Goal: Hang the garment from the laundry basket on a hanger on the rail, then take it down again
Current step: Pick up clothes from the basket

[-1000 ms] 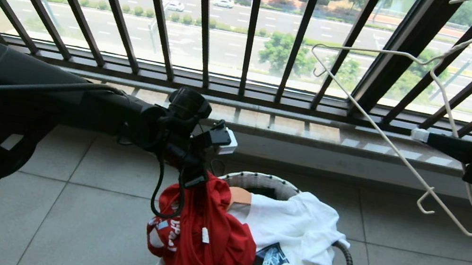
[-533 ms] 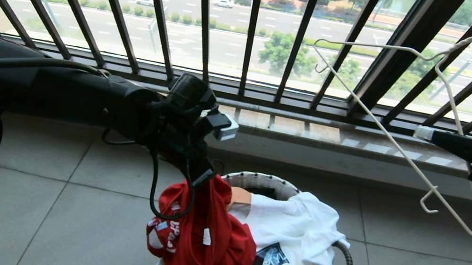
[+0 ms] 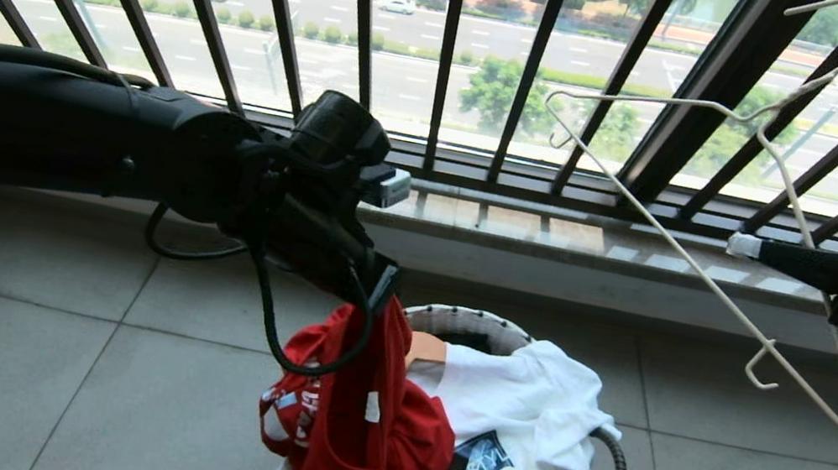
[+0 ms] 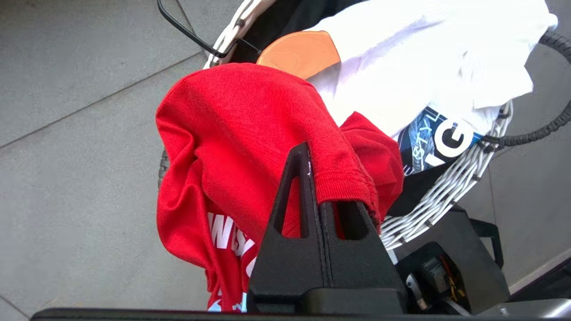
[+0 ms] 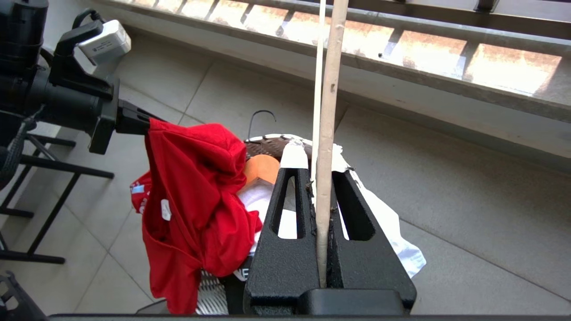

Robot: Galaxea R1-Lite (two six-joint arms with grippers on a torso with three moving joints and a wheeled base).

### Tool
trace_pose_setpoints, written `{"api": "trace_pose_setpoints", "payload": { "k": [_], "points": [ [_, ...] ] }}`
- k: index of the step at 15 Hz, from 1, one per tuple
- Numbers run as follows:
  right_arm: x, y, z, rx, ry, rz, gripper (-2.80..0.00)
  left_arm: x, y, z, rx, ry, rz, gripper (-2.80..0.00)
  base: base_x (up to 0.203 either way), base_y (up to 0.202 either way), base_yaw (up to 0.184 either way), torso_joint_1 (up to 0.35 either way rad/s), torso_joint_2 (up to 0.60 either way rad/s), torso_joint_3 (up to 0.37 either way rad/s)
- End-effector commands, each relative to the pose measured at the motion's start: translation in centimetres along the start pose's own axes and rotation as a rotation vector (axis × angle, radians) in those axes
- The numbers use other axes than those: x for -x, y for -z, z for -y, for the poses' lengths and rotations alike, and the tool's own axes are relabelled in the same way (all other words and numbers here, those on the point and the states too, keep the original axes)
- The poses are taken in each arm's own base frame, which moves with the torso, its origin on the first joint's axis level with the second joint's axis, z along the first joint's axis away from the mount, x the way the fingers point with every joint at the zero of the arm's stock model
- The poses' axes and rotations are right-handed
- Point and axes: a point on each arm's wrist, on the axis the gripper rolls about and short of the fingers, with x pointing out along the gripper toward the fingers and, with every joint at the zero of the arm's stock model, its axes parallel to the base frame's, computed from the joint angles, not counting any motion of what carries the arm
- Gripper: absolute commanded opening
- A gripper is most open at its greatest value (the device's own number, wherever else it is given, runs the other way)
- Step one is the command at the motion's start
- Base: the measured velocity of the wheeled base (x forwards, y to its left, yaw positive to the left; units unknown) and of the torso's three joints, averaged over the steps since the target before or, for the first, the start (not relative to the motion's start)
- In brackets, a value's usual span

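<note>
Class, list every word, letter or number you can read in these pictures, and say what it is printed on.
"STYL": dark print on the white cotton T-shirt.
"G": large white letter on the same print.
White lettering on the red short-sleeved T-shirt: partly folded, "WIS" readable.
Grey label on the left arm's camera block: too small.

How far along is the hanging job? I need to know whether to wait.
Early. Done: the left gripper is shut on the red T-shirt at its hem, the shirt partly raised from the laundry basket; the right gripper is shut on the white wire hanger. In hand: lifting the shirt. Left: dressing the hanger, hanging it, taking it down.
</note>
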Motion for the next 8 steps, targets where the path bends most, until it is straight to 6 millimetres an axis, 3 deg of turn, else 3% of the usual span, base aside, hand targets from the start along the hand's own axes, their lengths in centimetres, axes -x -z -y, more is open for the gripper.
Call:
{"api": "trace_pose_setpoints", "payload": {
  "k": [1,8],
  "points": [
    [-0.74,0.19,0.55,-0.012,0.0,-0.015,-2.8,0.3,-0.21,0.34,0.077,0.007,0.013,-2.8,0.0,0.0,0.0,0.0,0.0,0.0],
    [-1.14,0.34,0.91,-0.02,0.004,-0.024,-2.8,0.5,-0.37,0.3,0.074,0.005,0.021,-2.8,0.0,0.0,0.0,0.0,0.0,0.0]
  ]
}}
